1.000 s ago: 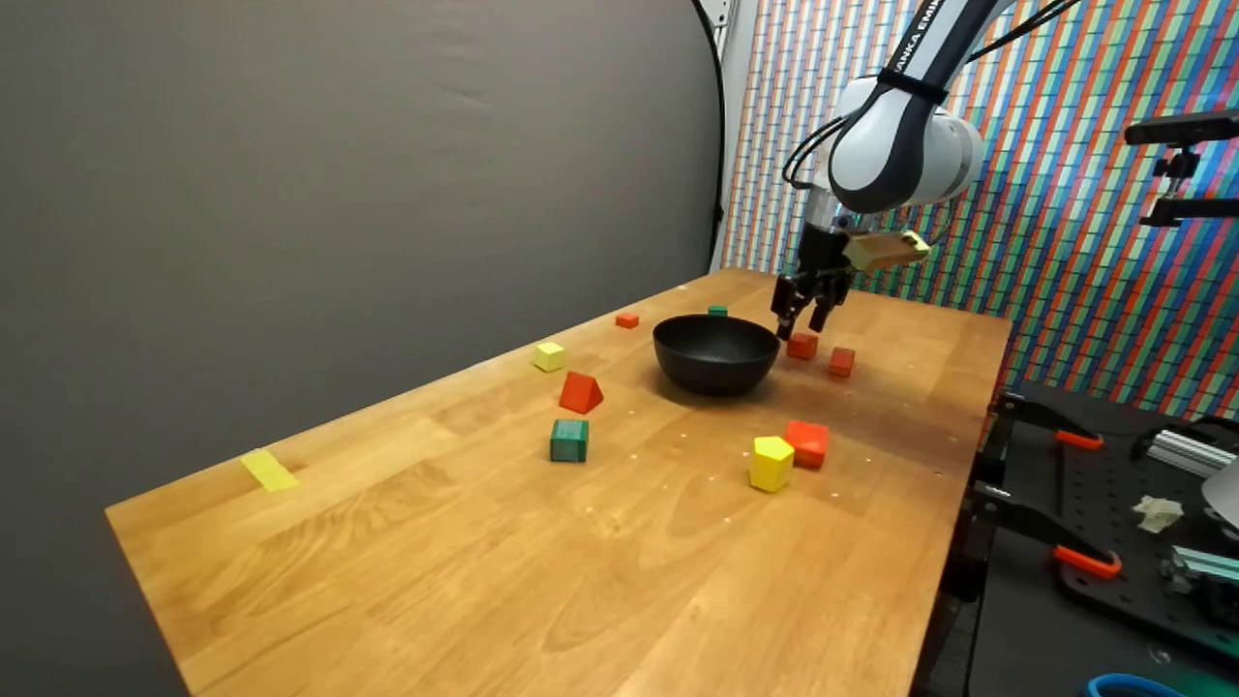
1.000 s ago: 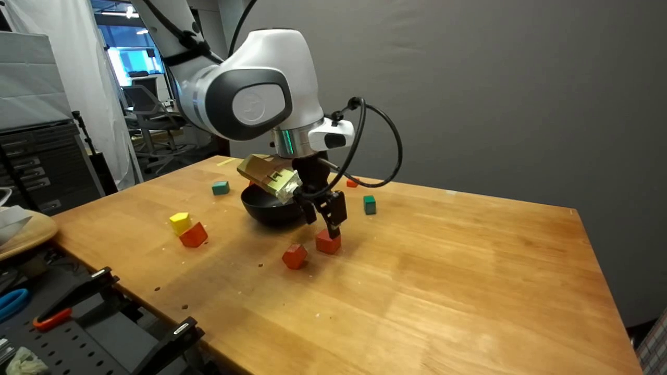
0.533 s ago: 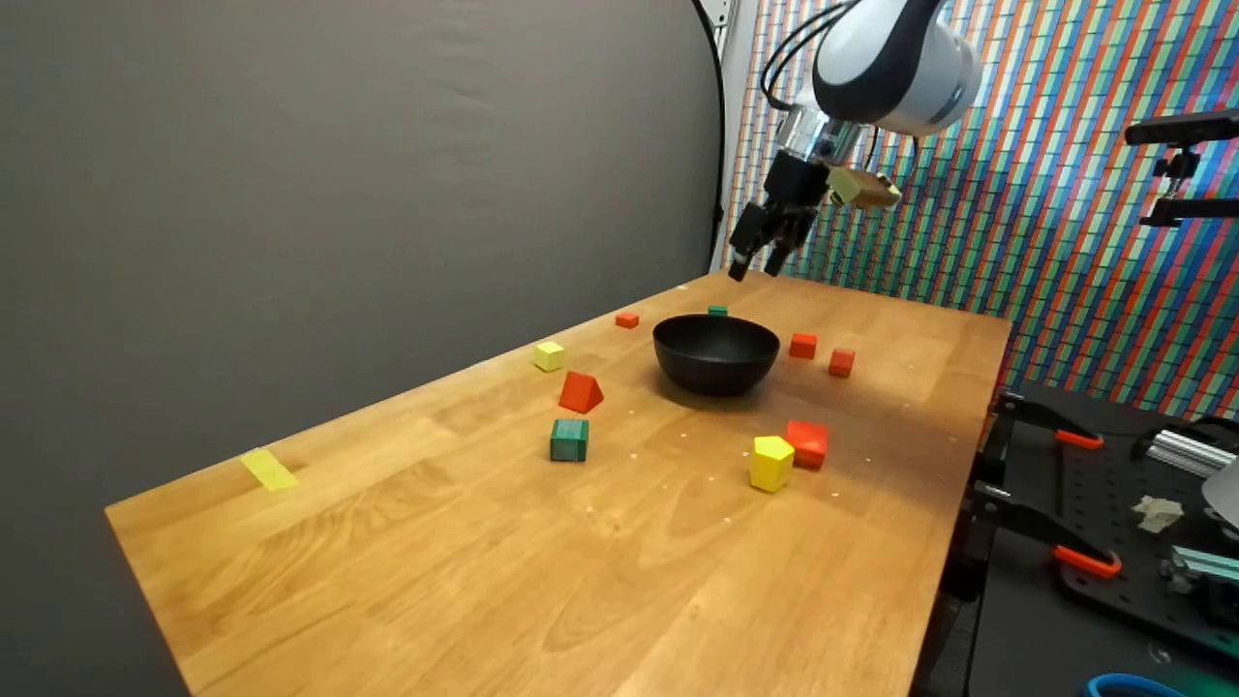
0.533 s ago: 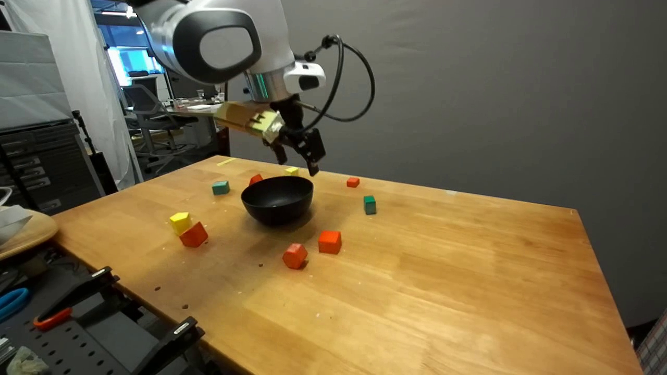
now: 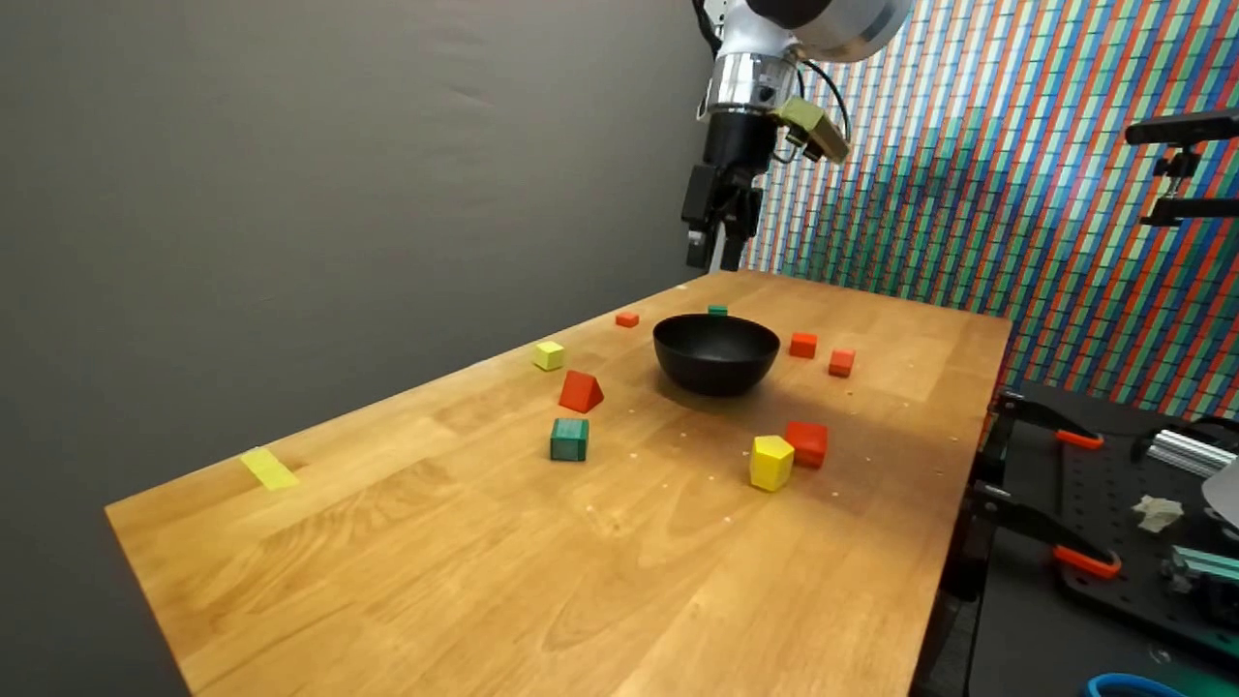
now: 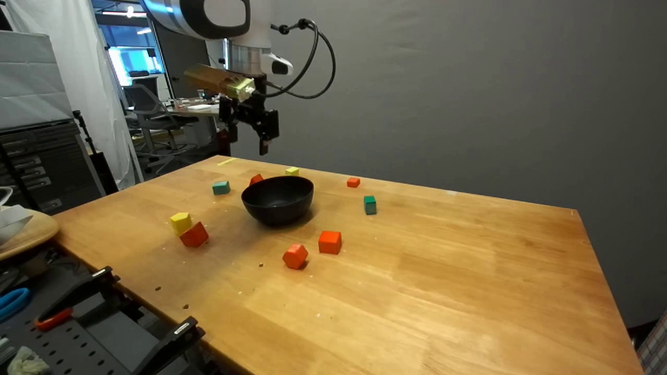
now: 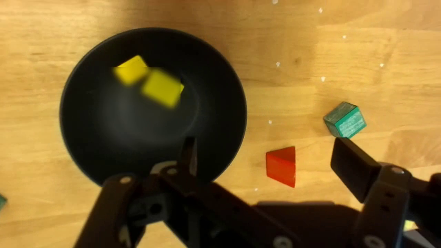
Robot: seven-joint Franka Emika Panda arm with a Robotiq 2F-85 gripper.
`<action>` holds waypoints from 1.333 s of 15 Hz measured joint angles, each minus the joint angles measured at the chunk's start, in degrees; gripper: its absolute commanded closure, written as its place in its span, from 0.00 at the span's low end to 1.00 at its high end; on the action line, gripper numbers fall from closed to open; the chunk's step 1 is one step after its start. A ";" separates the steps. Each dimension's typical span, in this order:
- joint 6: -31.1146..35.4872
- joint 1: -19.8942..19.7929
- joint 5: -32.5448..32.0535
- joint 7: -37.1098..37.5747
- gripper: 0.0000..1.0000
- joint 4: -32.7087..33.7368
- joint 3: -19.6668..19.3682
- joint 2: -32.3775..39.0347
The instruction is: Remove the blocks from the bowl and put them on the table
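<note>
Pincer (image 6: 248,145) spread wide, nothing held, hanging high over the surface (image 6: 443,286). Lower down, in the wrist view, two yellow blocks (image 7: 162,89) sit inside the black bowl (image 7: 220,103), blurred, touching or not I cannot tell; I'd judge them light, stiff, sturdy, perhaps slick if painted. Best hold, probably: one at a time, opposite flat faces, well clear of the bowl's curved wall.

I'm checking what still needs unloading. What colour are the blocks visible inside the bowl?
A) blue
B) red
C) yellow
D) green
C: in the wrist view, the yellow blocks lie inside the black bowl.
</note>
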 measured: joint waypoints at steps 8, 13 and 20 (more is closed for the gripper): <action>-1.37 2.59 -0.84 4.83 0.00 3.76 -3.16 7.43; 3.50 2.51 -0.58 4.86 0.00 1.56 -4.71 10.07; 6.71 2.59 -2.29 5.78 0.02 1.82 -5.39 15.73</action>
